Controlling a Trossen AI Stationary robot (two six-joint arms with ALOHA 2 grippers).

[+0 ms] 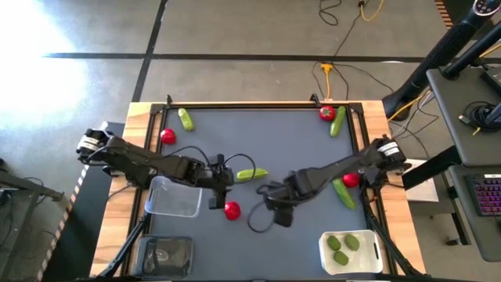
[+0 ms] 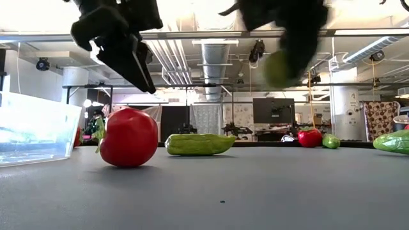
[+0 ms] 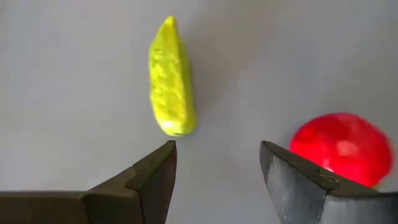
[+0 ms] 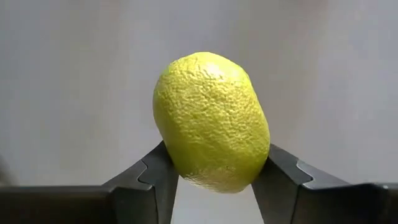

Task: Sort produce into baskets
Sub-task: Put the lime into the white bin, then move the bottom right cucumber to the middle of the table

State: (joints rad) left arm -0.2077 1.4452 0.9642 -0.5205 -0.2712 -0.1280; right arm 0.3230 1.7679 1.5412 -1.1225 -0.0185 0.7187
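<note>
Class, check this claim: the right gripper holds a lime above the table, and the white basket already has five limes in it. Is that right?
Not quite. The right gripper does hold a lime, but the high view shows three limes in the white basket, not five.

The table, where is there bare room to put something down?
The table's back middle is bare, between the cucumber at back left and the tomato at back right. The front middle between the dark basket and white basket is bare. The centre, around both grippers, is crowded.
</note>
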